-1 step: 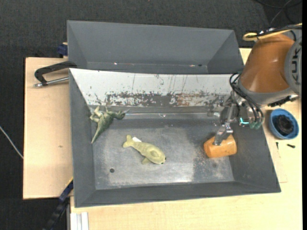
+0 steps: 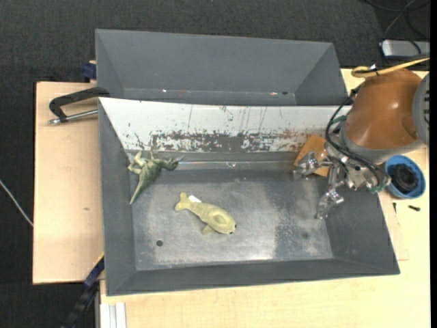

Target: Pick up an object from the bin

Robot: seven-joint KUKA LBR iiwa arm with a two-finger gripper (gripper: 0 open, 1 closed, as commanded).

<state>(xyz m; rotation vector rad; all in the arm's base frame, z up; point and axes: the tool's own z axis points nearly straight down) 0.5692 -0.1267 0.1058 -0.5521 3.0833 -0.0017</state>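
My gripper (image 2: 326, 198) sits at the right of the bin (image 2: 115, 203), open or closed I cannot tell; yellow toy fish (image 2: 207, 215) well to its left, long axis roughly left-right

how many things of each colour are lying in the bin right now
green toy reptile: 1
yellow toy fish: 1
total: 2
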